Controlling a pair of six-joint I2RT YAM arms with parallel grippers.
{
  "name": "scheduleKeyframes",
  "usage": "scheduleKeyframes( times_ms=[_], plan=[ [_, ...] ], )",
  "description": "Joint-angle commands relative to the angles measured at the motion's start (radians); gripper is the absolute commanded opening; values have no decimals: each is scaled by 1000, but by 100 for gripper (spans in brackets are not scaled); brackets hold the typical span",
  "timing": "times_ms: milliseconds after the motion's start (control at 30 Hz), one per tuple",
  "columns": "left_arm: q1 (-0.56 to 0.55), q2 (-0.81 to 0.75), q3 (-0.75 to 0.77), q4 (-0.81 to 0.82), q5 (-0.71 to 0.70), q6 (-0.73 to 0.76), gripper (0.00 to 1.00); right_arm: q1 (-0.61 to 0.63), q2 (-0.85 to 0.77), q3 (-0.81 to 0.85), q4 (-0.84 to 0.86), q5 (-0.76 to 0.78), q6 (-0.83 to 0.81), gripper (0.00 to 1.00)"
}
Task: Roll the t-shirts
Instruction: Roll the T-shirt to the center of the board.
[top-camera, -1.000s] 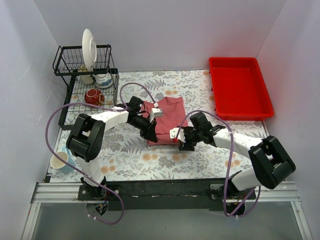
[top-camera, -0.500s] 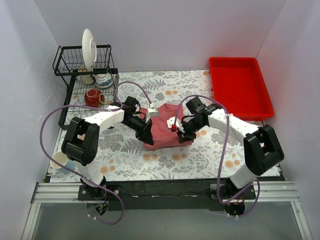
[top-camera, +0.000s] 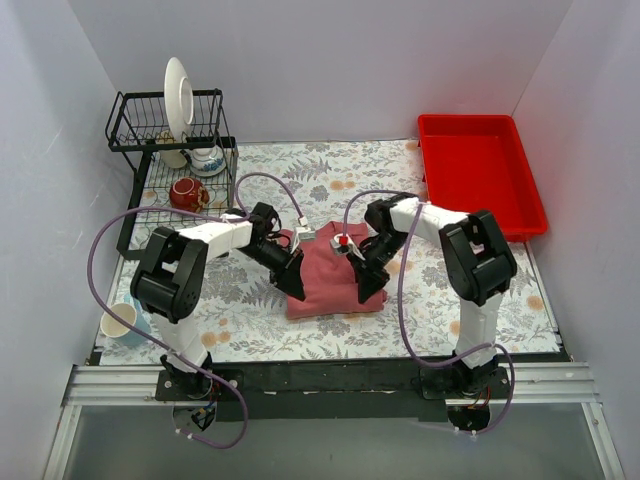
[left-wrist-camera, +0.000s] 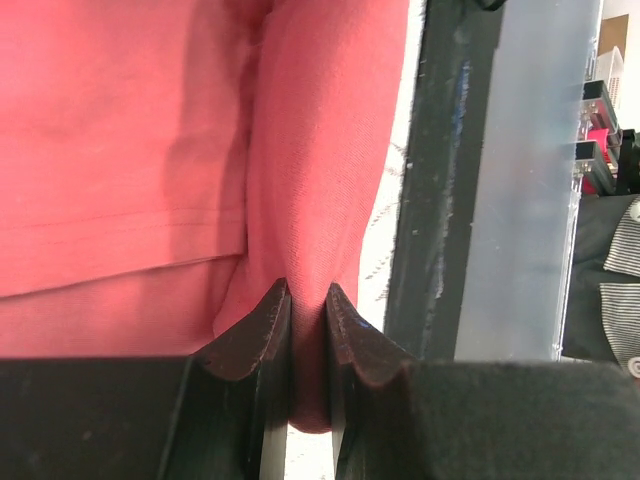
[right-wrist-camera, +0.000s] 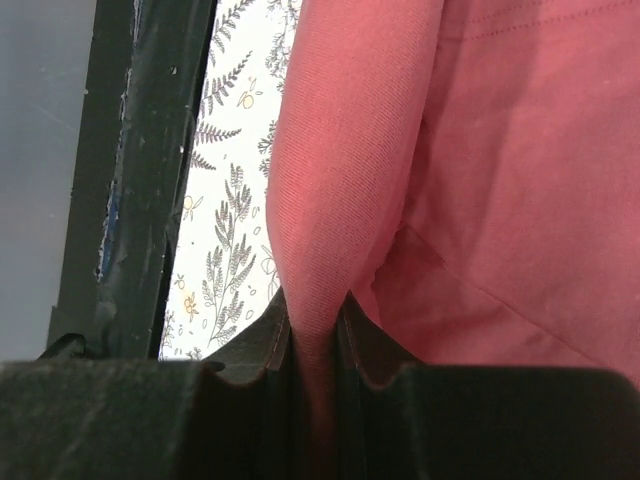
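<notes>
Only the wrist views show the grips: the left gripper (left-wrist-camera: 305, 297) and the right gripper (right-wrist-camera: 312, 300) each pinch a fold of the t-shirt (top-camera: 330, 280), which lies mid-table. Far left, the dish rack (top-camera: 128, 141) holds a plate (top-camera: 179, 95) and a red cup (top-camera: 186, 193).

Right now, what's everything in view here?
Salmon-pink cotton t-shirt: one, dusty red, table centre.
Rigid red plastic tray: one, red, rear right.
Black wire dish rack: one, black, rear left.
White round plate: one, white, upright in rack.
Small red cup: one, red, rack's lower tier.
Blue-patterned white crockery piece: one, white-blue, in rack.
Pale cup: one, whitish, near-left table edge.
Floral table cover: one, white, under everything.
Left end effector, right end effector: two, black, each shut on t-shirt.
</notes>
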Motion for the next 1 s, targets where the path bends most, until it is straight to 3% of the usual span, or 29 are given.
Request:
scheduleKeyframes(
  times_ms=[0, 100, 200, 333, 400, 567, 700, 967],
  plan=[
    [42, 71, 22, -30, -112, 65, 0, -32, 124, 94, -178, 75, -28, 11],
    [71, 100, 40, 8, -139, 59, 0, -33, 203, 147, -178, 87, -33, 11],
    [91, 102, 47, 30, -202, 51, 8, -35, 288, 212, -179, 80, -2, 11],
    [98, -15, 51, 73, -293, 47, 41, -36, 385, 298, -181, 49, 56, 11],
    [95, -80, 56, 99, -293, 47, 48, -35, 432, 334, -181, 40, 93, 11],
    [-4, -225, 62, 105, -300, 68, 53, -36, 486, 384, -181, 61, 141, 12],
    [-159, -336, -54, 215, -365, 100, 54, -35, 527, 405, -180, 101, 179, 11],
    [-244, -375, -243, 333, -428, 131, 54, -35, 534, 367, -180, 95, 173, 11]
  ],
)
